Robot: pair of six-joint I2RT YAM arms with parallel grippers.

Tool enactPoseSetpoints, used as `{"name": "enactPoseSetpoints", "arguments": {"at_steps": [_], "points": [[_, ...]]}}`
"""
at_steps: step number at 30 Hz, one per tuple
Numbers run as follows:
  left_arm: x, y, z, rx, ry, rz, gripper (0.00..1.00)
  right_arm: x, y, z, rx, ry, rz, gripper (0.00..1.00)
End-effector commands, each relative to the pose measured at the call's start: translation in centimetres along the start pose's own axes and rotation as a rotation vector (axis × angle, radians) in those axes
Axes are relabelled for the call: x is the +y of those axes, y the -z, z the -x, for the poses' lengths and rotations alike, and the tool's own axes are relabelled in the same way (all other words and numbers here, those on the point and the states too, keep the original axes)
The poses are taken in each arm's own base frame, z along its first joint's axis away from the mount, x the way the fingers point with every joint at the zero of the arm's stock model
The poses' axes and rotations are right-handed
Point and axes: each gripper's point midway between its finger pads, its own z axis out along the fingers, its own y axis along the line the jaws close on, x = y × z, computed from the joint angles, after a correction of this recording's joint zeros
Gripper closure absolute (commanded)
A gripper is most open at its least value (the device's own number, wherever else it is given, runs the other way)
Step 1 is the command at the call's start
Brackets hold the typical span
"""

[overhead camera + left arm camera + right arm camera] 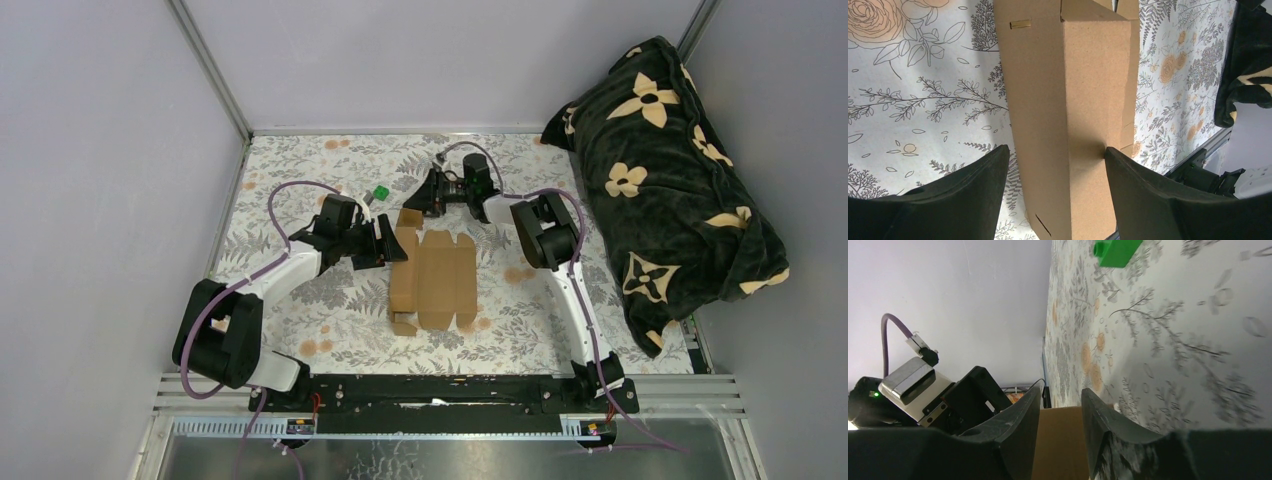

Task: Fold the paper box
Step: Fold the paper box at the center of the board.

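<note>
One floral tabletop (300,320), grey walls (100,150)

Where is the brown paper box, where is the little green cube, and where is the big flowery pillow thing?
paper box (437,280): top external view, on its flat middle panel.
green cube (380,193): top external view, on its top face.
flowery black cushion (672,190): top external view, on the dark fabric near its middle.

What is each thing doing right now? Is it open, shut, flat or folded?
paper box: partly folded, left side panel raised, the rest flat on the table.
left tool: open, fingers on either side of the raised panel.
right tool: fingers either side of the box's far flap; grip unclear.
green cube: lying loose on the table, untouched.
dark flowered blanket: bunched up at the right.
</note>
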Motion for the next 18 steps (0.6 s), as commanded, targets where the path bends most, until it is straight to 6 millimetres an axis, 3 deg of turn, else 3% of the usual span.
{"name": "enactPoseSetpoints", "arguments": {"at_steps": [1, 18], "points": [[-0.5, 0.3, 0.7, -0.011, -0.022, -0.017, 0.24, 2.8, -1.7, -1.6, 0.096, 0.063, 0.076, 0.57], [-0.6, 0.5, 0.9, -0.019, -0.015, -0.036, 0.24, 4.6, -0.4, -4.6, 0.156, 0.072, 0.123, 0.59]]}}
